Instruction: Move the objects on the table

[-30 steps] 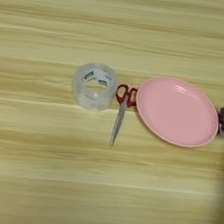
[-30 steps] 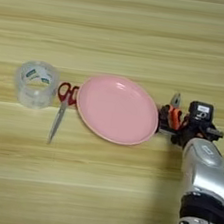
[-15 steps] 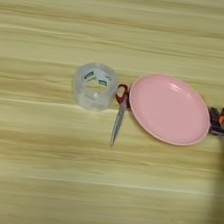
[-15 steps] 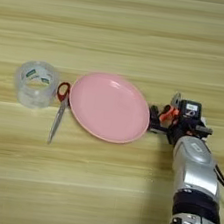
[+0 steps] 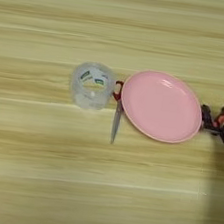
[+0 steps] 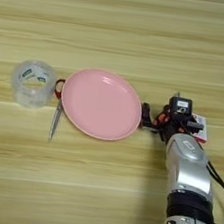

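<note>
The pincer sits at the end of the silver forearm, low over the light yellowish wooden surface, its black tips right at the near rim of the round pink plate. Something orange shows among the black parts there, most likely the small orange-handled pliers. The fingers are not pinching them, but whether they are pressed together or spread, I cannot tell; black parts and orange grips run into each other.

The plate lies just beyond the pincer's tips, touching or nearly so. On the plate's far side the red-handled steel scissors lie with their red loops tucked at or under the rim and the blades pointing out from it along the surface. Farther off, just past the scissors, stands the clear tape roll with a green-white inner label, resting on its flat side.

The plate looks stiff, light and smooth, so I expect it would slide easily under a push at the rim; lifting would need a pinch over the raised lip. The pliers look small, rigid and fairly dense; the rubbery handles seem the best grip. The tape roll is light and hollow, and its wall looks a fair hold. A small white and red card lies just behind the pincer.
</note>
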Available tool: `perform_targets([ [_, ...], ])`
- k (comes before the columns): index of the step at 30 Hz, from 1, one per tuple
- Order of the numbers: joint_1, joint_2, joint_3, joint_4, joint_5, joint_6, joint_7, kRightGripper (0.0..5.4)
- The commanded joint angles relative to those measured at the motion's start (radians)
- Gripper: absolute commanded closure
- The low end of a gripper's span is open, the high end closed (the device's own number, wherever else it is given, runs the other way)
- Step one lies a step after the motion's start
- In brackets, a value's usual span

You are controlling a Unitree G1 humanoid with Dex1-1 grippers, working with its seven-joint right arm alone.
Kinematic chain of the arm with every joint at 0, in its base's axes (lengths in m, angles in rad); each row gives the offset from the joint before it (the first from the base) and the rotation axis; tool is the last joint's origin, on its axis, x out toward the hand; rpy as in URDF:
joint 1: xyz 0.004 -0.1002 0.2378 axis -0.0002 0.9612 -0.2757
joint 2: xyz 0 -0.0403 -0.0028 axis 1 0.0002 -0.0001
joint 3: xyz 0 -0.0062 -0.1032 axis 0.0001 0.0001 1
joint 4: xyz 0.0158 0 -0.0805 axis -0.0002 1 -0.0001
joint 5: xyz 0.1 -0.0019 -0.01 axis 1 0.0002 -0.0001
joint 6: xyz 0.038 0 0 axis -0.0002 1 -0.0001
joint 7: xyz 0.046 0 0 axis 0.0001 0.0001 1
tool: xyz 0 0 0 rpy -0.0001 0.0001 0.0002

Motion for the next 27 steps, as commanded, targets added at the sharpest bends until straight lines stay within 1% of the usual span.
perform_targets([
  [1, -0.071, -0.076, -0.019, -0.125, -0.007, 0.001, -0.004, 0.04],
  [5, -0.090, -0.087, 0.002, -0.196, -0.018, 0.033, 0.003, 0.04],
  [10, -0.107, -0.062, 0.053, -0.278, -0.032, 0.065, 0.023, 0.04],
  [13, -0.138, -0.049, 0.093, -0.332, -0.027, 0.099, 0.053, 0.04],
  [16, -0.205, -0.050, 0.145, -0.365, -0.031, 0.140, 0.099, 0.04],
  [18, -0.274, -0.065, 0.175, -0.376, -0.033, 0.175, 0.140, 0.04],
  [19, -0.322, -0.075, 0.184, -0.369, -0.031, 0.199, 0.160, 0.04],
  [22, -0.542, -0.105, 0.249, -0.323, -0.021, 0.316, 0.286, 0.04],
  [23, -0.598, -0.103, 0.263, -0.305, -0.020, 0.345, 0.308, 0.04],
  [25, -0.745, -0.085, 0.314, -0.218, -0.033, 0.387, 0.381, 0.04],
  [27, -0.911, -0.048, 0.366, -0.081, -0.066, 0.409, 0.438, 0.04],
])
